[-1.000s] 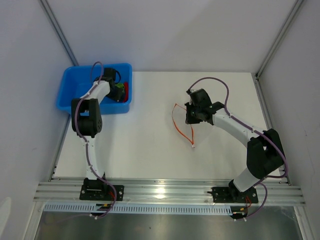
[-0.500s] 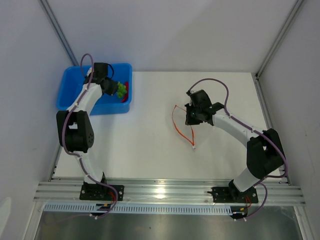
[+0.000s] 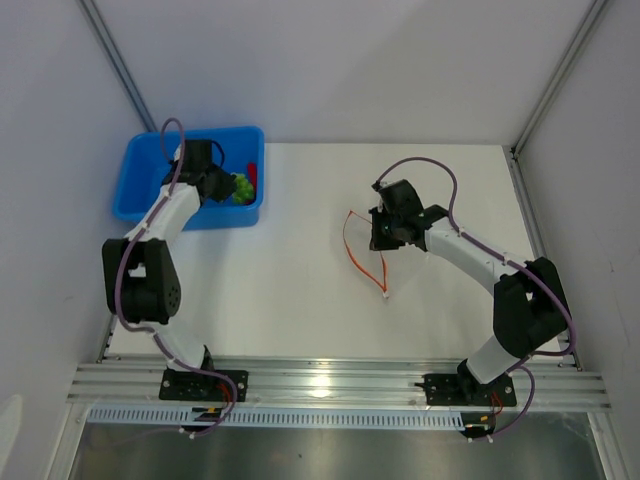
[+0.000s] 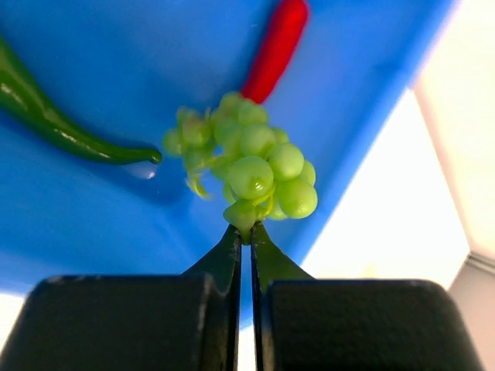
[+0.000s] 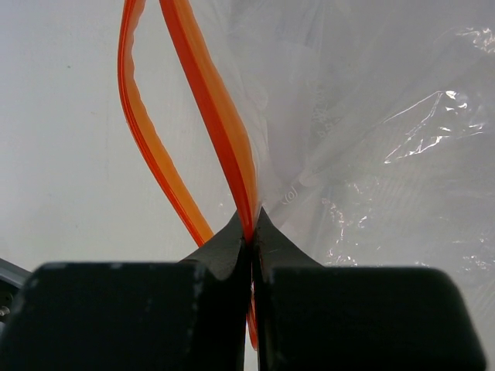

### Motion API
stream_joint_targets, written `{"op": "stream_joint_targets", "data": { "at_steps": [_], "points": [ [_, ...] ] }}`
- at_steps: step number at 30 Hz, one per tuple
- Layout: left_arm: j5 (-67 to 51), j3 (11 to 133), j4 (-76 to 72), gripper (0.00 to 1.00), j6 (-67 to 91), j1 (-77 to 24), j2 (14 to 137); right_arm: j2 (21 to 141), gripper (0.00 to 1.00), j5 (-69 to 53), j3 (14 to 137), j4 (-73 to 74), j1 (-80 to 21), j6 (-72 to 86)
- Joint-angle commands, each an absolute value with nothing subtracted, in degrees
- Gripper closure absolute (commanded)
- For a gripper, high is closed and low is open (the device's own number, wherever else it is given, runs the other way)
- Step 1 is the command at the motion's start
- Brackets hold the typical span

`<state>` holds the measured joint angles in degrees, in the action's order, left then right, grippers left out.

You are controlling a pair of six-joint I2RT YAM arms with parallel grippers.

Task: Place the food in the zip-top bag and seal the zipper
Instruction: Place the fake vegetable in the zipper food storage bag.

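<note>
My left gripper is shut on the bunch of light-green grapes and holds it above the blue tub; the grapes show in the top view too. A slim red piece and a long, curved darker-green pepper lie in the tub. My right gripper is shut on the zipper, the red-orange strip of the clear zip-top bag. The bag's mouth gapes open toward the left in the top view. The left gripper is over the tub, the right gripper at mid-table.
The blue tub stands at the table's far left corner. Grey walls and metal frame posts close in the table on the left, back and right. White table surface lies between the tub and the bag.
My left gripper has risen out of the tub with the grapes in it and the arm has swung back to the left. The right arm and the bag have barely moved.
</note>
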<state>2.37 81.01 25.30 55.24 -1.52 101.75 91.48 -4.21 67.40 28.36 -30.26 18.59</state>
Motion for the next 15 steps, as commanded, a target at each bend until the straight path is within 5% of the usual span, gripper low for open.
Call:
{"op": "stream_joint_targets", "data": {
  "at_steps": [1,15],
  "points": [
    [1.1,77.2,17.7,0.99,51.2,-1.3,92.6,90.4,1.0,-5.4,68.6,26.6,-30.4,19.5],
    [-9.0,66.0,7.7,0.99,43.8,-1.4,77.6,93.0,1.0,-5.7,72.4,28.2,-32.0,19.5]
  ]
}}
